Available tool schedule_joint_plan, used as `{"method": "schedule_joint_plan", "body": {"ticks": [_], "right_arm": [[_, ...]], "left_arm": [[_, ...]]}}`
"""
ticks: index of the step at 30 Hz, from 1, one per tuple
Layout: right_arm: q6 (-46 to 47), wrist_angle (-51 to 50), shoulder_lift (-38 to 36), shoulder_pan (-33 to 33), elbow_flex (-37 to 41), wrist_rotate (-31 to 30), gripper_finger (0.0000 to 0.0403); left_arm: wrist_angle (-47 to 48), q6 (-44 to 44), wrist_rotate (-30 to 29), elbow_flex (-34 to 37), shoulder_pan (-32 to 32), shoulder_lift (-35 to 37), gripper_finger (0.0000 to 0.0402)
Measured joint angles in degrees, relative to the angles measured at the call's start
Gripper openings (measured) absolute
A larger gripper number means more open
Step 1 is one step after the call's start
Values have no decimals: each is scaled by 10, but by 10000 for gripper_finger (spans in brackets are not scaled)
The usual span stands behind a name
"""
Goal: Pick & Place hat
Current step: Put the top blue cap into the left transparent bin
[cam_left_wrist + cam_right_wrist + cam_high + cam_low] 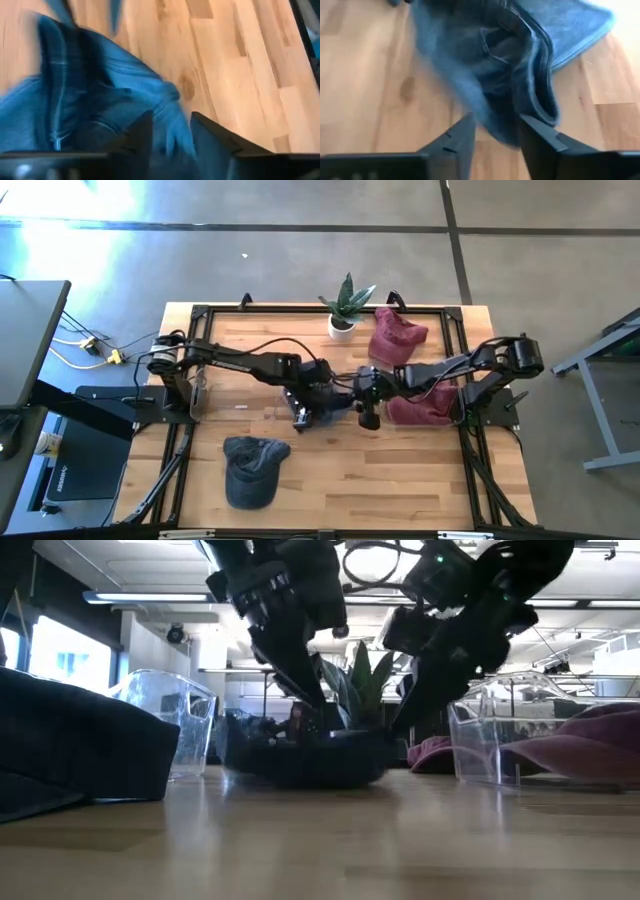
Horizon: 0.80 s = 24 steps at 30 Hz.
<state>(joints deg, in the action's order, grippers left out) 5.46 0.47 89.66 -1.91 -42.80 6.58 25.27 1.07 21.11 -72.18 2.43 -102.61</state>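
Mid-counter, both end effectors meet over a blue hat: the left and right are both opening. Pulling unevenly could tear it loose from one grip and drop it.

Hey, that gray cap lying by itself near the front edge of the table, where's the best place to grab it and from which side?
Probably the gray cap's crumpled crown, coming straight down from above. It lies flat on the table, so its brim gives little edge to pinch, while the crown's folds bunch up. Nothing crowds it.
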Motion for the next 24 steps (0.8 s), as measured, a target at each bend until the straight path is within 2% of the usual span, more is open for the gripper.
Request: {"method": "schedule_joint_plan", "body": {"ticks": [3,7,11,15,18,21,24], "right_arm": [[16,-27,-1,-5,-31,37,190],[21,-83,-2,-10,-87,75,234],[19,-153,-3,-18,-142,71,260],[21,-160,0,-35,-165,27,268],[11,-128,24,-50,-156,25,265],[-24,-84,65,-59,-142,31,262],[-66,-70,113,-59,-142,6,254]], "left_arm": [[21,-86,25,-15,6,3,177],[60,-174,46,-48,10,22,193],[144,-227,-4,-77,9,40,186],[213,-282,-75,-92,9,69,170],[237,-315,-123,-92,9,75,159],[265,-327,-140,-90,9,85,149],[260,-331,-136,-92,9,85,141]]}}
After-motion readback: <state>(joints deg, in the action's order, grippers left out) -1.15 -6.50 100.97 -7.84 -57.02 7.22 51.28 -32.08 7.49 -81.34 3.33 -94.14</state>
